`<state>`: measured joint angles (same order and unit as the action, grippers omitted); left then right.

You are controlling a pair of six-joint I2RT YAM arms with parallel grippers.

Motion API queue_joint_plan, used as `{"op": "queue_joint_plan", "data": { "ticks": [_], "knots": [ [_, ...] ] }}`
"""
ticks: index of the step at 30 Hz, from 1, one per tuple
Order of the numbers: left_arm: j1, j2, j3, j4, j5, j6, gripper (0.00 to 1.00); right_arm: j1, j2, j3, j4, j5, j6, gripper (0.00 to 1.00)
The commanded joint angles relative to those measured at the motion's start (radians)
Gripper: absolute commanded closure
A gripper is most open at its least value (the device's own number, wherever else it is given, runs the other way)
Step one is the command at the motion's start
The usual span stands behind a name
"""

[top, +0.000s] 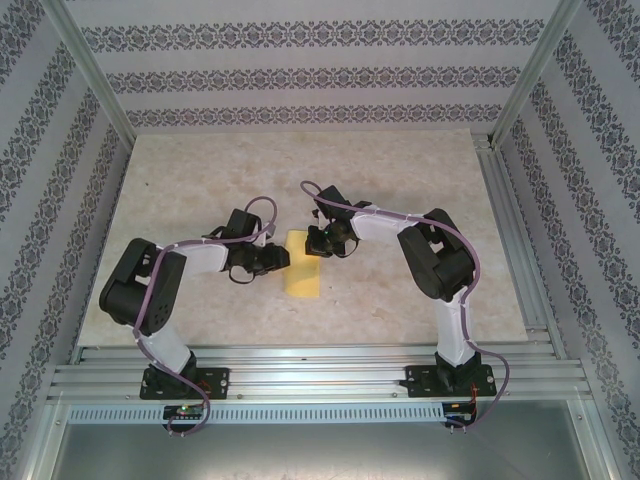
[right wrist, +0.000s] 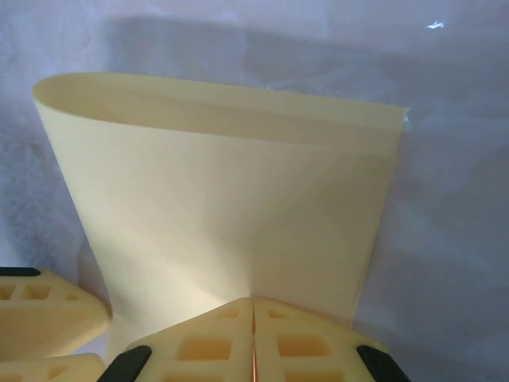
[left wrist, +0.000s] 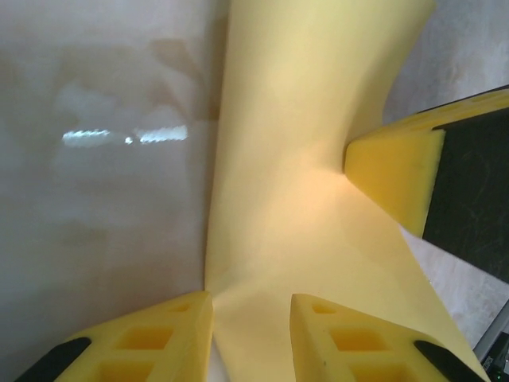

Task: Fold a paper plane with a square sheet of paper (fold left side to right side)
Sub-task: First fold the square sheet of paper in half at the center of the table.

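Left gripper [left wrist: 251,306] is standing narrowly parted astride the 9 o'clock edge of the square sheet of paper [right wrist: 223,199] at the centre of the table [top: 200,170]. Right gripper [right wrist: 254,306], at 1 o'clock, is pinching it shut. Its fold is bulging uncreased, so the sheet is risking springing open or skewing if that pinch slips.

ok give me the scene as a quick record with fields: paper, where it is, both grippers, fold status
paper: square sheet of paper, mustard yellow, doubled over into a narrow rectangle
where: on the table, between the two grippers
left gripper: jaws apart, paper lying in the gap, not pinched
right gripper: shut on the paper's right edge
fold status: layers overlaid, folded edge a soft rounded loop, crease not yet pressed flat
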<state>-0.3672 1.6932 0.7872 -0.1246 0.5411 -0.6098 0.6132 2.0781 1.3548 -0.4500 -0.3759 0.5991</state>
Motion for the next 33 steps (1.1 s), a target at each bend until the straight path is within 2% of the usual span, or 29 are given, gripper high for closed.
{"op": "queue_joint_plan", "data": {
  "ticks": [1,4,6,16,24,33],
  "knots": [
    [0.043,-0.088,0.027,-0.097,-0.024,0.037,0.67,-0.009,0.073,-0.023,-0.113,0.118,-0.027,0.92],
    [0.057,-0.129,0.084,-0.134,-0.019,0.051,0.66,-0.006,0.075,-0.018,-0.113,0.118,-0.029,0.93],
    [0.057,-0.123,0.116,-0.129,0.007,0.047,0.69,-0.004,0.077,-0.014,-0.115,0.117,-0.029,0.92],
    [0.039,0.078,0.219,-0.011,0.115,0.010,0.82,-0.002,0.085,0.004,-0.128,0.117,-0.037,0.92],
    [0.014,0.242,0.292,0.038,0.112,-0.007,0.84,0.000,0.089,0.010,-0.138,0.122,-0.043,0.93],
    [0.012,0.329,0.347,0.043,0.058,-0.003,0.84,0.001,0.097,0.023,-0.163,0.137,-0.057,0.93]
  ]
}}
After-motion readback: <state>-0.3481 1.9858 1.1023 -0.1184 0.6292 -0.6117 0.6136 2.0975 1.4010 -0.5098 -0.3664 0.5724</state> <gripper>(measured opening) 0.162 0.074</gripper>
